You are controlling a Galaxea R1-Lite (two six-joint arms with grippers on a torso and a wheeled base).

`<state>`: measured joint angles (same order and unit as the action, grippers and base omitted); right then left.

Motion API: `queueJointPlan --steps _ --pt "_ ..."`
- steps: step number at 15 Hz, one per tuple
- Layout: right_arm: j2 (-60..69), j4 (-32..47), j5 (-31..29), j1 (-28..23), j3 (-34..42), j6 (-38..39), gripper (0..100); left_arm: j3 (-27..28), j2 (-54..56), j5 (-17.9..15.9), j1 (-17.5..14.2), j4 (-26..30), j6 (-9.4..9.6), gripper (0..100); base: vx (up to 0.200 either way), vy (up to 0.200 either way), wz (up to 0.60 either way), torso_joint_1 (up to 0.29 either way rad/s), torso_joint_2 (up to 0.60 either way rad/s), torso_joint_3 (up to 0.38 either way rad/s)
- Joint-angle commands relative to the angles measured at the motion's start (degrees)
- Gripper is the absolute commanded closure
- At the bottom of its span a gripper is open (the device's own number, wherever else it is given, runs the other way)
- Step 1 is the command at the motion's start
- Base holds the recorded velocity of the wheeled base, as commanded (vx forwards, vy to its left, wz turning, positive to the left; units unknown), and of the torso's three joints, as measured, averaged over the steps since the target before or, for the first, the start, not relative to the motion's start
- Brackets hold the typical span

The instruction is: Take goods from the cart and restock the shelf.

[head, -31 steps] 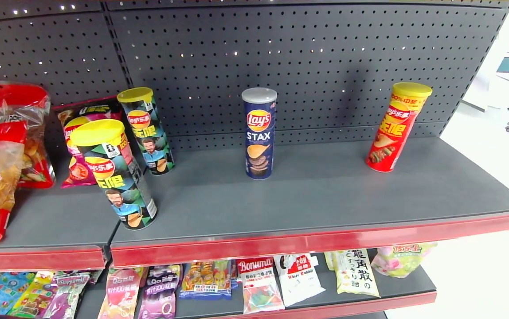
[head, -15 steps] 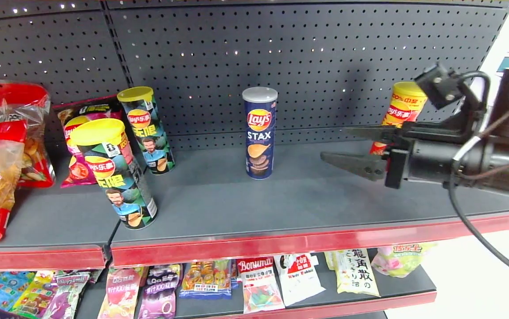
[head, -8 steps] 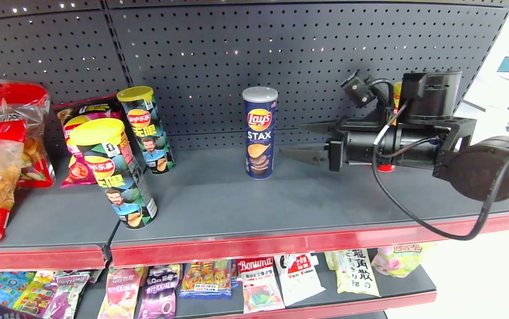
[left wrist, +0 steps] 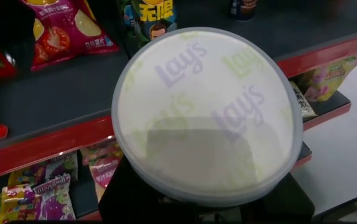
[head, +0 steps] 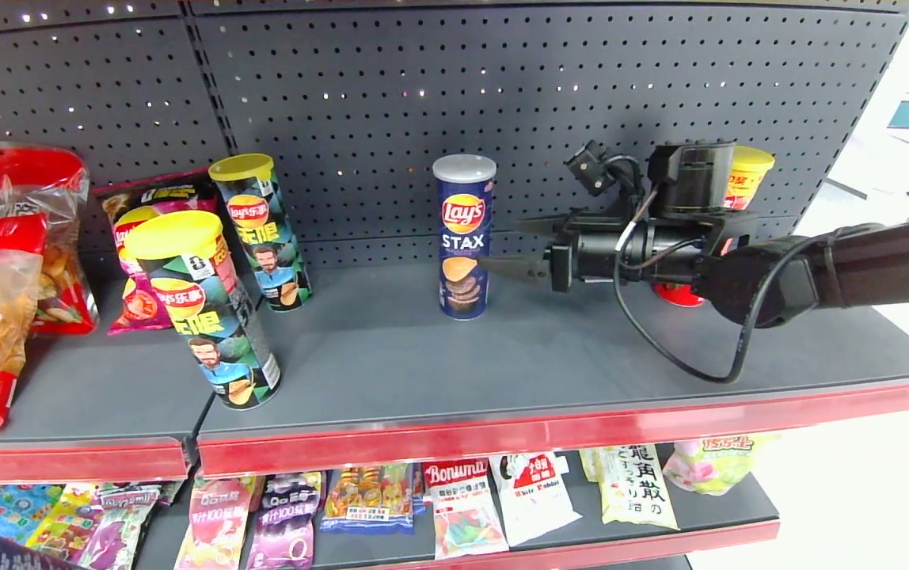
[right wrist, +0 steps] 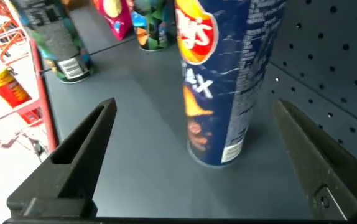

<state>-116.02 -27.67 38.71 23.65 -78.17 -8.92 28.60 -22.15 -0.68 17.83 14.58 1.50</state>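
Dark grey metal shelf (head: pixel 549 431) with a red front lip, grey pegboard back panel (head: pixel 391 87) behind. Tall blue cardboard chip can (head: pixel 463 237), grey lid, stands upright mid-shelf. Black right gripper (head: pixel 502 244) is spread wide, tips just right of that can. Left gripper (left wrist: pixel 206 193) is clamped on a clear-lidded chip can (left wrist: pixel 206 118), out in front of the shelf lip. Right gripper came in from the right, past the red can (head: pixel 747 178).

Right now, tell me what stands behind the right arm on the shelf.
A red chip can with a yellow lid stands behind the right arm; its lid and base show. The arm covers its middle.
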Motion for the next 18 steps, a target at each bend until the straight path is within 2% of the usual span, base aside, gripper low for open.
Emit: queueJointPlan --steps 1,9,15,18 --pt "-3.1 0.0 0.1 0.2 -3.0 0.0 0 0.1 -0.1 0.0 0.0 0.0 0.08 100 0.000 0.000 0.00 0.000 0.00 0.000" --pt "-6.9 0.3 0.6 0.5 -7.5 0.0 0 0.1 0.2 0.2 0.0 0.0 0.17 100 0.000 0.000 0.00 0.000 0.00 0.000" --pt "-12.4 0.4 0.7 0.7 -15.0 0.0 0 -0.2 -0.1 0.1 0.0 0.1 0.17 100 0.000 0.000 0.00 0.000 0.00 0.000" --pt "-12.5 1.4 0.7 1.9 -15.5 0.1 0 -0.6 0.1 0.1 0.0 0.2 0.17 100 0.000 0.000 0.00 0.000 0.00 0.000"
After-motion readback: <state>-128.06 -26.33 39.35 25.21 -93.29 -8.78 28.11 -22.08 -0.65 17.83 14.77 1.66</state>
